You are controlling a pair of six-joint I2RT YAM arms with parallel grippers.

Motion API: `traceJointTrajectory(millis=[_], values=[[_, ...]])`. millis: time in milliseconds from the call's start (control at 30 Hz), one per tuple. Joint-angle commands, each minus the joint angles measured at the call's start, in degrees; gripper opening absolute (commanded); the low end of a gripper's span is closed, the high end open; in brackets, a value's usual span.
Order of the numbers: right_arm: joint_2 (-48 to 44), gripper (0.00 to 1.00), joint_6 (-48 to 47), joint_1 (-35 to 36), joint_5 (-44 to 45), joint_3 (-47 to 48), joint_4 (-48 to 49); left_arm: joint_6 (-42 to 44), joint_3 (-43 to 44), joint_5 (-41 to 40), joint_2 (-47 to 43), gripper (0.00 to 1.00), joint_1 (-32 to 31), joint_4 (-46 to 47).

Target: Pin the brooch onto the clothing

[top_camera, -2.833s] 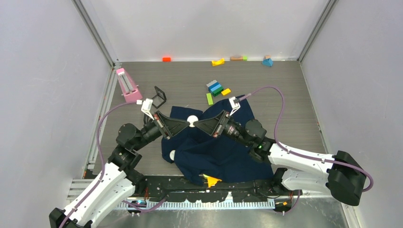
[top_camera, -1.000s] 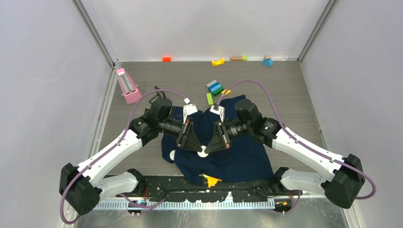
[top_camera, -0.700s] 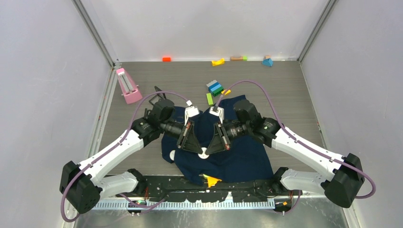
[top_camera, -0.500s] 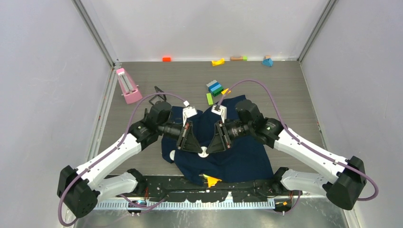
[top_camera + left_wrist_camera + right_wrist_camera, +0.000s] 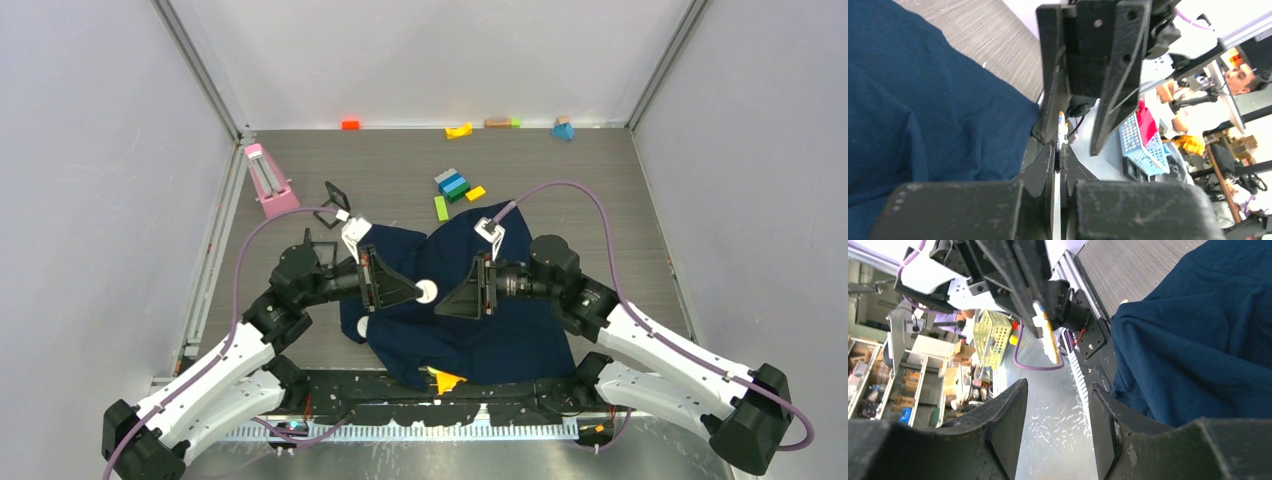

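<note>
The clothing, a dark navy T-shirt point(image 5: 505, 335), lies crumpled on the table between my arms; it also shows in the left wrist view point(image 5: 923, 110) and the right wrist view point(image 5: 1208, 340). My left gripper point(image 5: 424, 291) is shut on the brooch point(image 5: 428, 291), a small pale round badge held above the shirt's middle. In the left wrist view the brooch point(image 5: 1061, 131) sits edge-on between the shut jaws of that gripper point(image 5: 1060, 150). My right gripper point(image 5: 445, 305) is open and empty, just right of the brooch, pointing at it. In the right wrist view the brooch point(image 5: 1046, 335) shows orange-gold beyond the right gripper point(image 5: 1058, 390).
A yellow wedge block point(image 5: 445, 380) lies at the shirt's near edge. A small white spot point(image 5: 362, 326) shows at the shirt's left edge. A pink stand point(image 5: 268, 180) is at the back left. Coloured blocks point(image 5: 453, 185) lie behind the shirt, and more blocks point(image 5: 459, 130) along the back wall.
Both grippers met at the brooch low on the shirt. Now the left gripper has moved it back, and the right gripper has drawn off to the right, open.
</note>
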Motion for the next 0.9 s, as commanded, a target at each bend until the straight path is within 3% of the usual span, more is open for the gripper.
traceJointTrajectory(millis=[0,533,867], values=[[-0.8,0.52,6.2,0.1,3.4,-1.8,13.3,-4.3,-0.3,-3.3,-1.5,0.00,-0.1,8.0],[2.1,0.31,9.7,0.2,4.0,-2.8,21.4,-5.2,-0.1,-1.2,-0.1,0.00,-0.1,10.0],[5.3,0.15,9.8,0.2,6.4,-2.5,18.1,-5.7,0.3,3.6,1.2,0.00,-0.1,13.3]])
